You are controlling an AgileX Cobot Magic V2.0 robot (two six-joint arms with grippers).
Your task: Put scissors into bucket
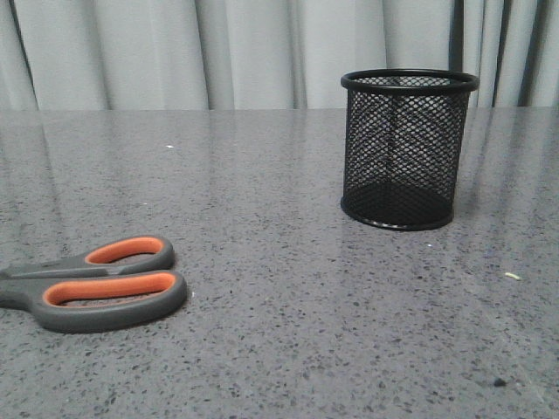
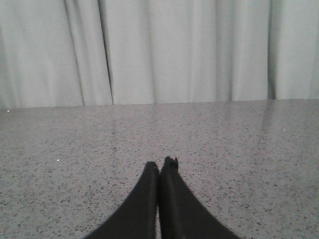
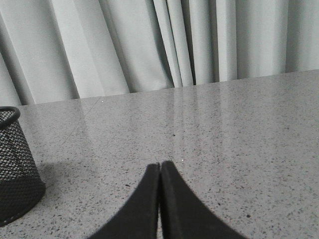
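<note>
- Scissors (image 1: 100, 284) lying flat on the grey speckled table (image 1: 288, 349) at the near left, handles pointing right; I'm seeing only the dark grey handles with their orange-lined loops, the blades running out past the left edge of the front view.
- I'm noting the larger loop sitting nearer to me, the smaller one just behind it, the two touching.
- Bucket (image 1: 409, 150) standing upright at the far right, well apart from the scissors; through the black mesh I'm making out nothing inside.
- Left gripper (image 2: 160, 167) hanging over bare table, fingers pressed together tip to tip, nothing between them.
- Right gripper (image 3: 160, 166) sitting the same way, fingers closed against each other and gripping nothing; the bucket (image 3: 15, 169) is showing at the edge of its wrist view, off to the gripper's left.
- I'm seeing neither arm in the front view.
- Pale curtain (image 1: 218, 52) hanging behind the table's far edge.
</note>
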